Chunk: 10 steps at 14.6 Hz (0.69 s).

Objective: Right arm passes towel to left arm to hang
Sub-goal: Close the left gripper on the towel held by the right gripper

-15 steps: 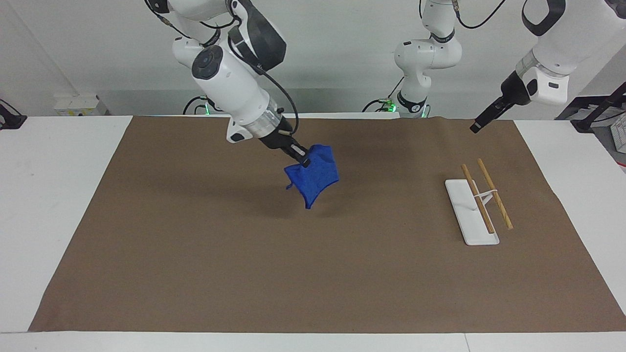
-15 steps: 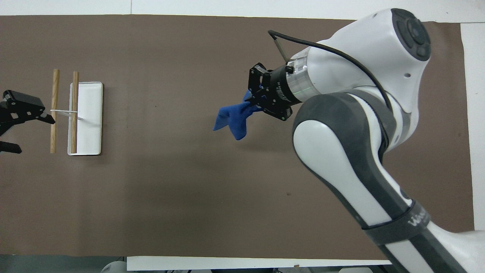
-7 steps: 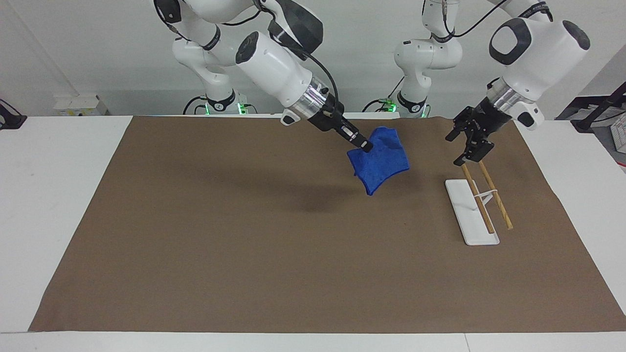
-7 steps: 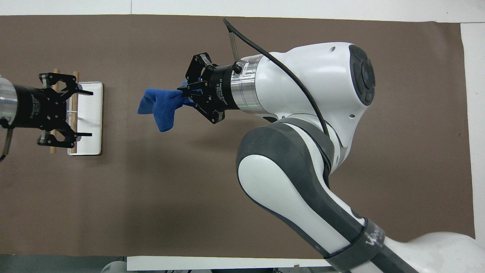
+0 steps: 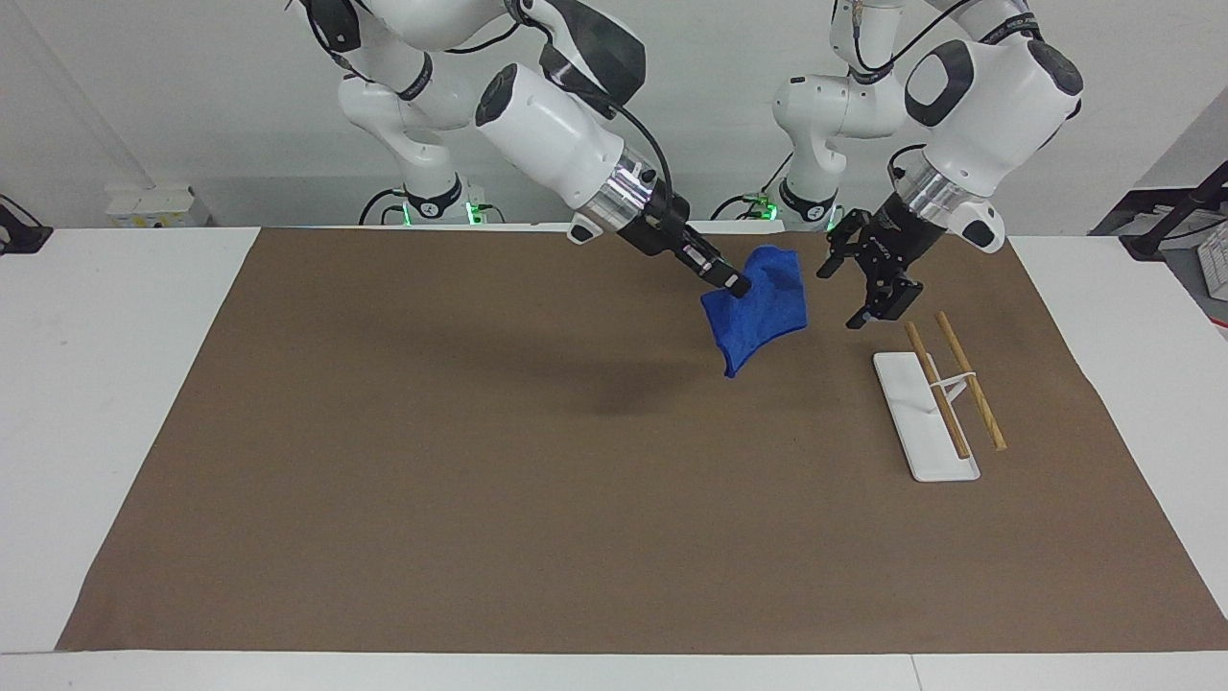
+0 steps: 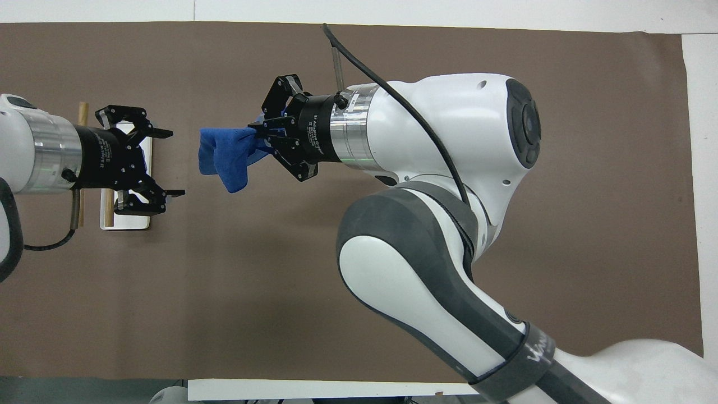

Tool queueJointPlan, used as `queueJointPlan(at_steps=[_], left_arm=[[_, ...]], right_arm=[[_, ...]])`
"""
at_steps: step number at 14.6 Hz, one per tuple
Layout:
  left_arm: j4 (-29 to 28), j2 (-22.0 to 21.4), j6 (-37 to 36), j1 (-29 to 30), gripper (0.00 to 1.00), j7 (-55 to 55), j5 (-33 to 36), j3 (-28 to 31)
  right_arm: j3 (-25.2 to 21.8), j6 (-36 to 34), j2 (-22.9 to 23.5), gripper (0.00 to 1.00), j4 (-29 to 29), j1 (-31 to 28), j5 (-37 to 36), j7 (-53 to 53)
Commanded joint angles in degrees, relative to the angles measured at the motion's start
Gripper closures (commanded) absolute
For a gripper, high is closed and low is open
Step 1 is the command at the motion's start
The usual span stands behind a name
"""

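The right gripper (image 5: pixel 737 285) is pinching one edge of the blue towel (image 5: pixel 758 309) and holding it in the air above the brown table mat (image 5: pixel 480 461), toward the left arm's end of the table. The towel is hanging bunched and folded from the clamped fingers, its free part drooping to a point below them; its corner loop cannot be made out.

The left gripper (image 5: pixel 857 296) is hovering just beside the towel with its jaws spread wide, apart from the cloth and holding nothing. In the overhead view the two grippers (image 6: pixel 262 133) are facing each other almost along one line, with the towel (image 6: pixel 224 159) stretching between them and its free end pointing toward the open left gripper (image 6: pixel 171 163). A clear gap is showing between that free end and the left fingertips (image 6: pixel 167 133).

The towel rack (image 5: pixel 935 398), a white base carrying two wooden rails, is standing on the mat under and beside the left arm, near the mat's edge.

Judged from this layout, the handover is not yet made: the left gripper needs to close the remaining gap along the shared axis and clamp the free end before the right gripper lets go.
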Motion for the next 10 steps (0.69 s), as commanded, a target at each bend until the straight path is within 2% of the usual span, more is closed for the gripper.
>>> queueJointPlan(at_steps=[1, 6, 10], left_arm=[[-3.2, -1.8, 2.9, -2.2, 0.00, -2.7, -0.8, 0.5], [-4.1, -1.2, 4.6, -4.4, 0.02, -3.0, -0.9, 0.5], [-4.2, 0.6, 8.2, -4.4, 0.35, -3.8, -1.2, 0.5]], right_arm=[[1.5, 0.3, 1.1, 1.00, 1.1, -0.7, 0.7, 0.7], [1.6, 0.2, 1.1, 1.00, 1.0, -0.7, 0.6, 0.6], [1.5, 0.1, 1.1, 1.00, 1.1, -0.7, 0.6, 0.5]])
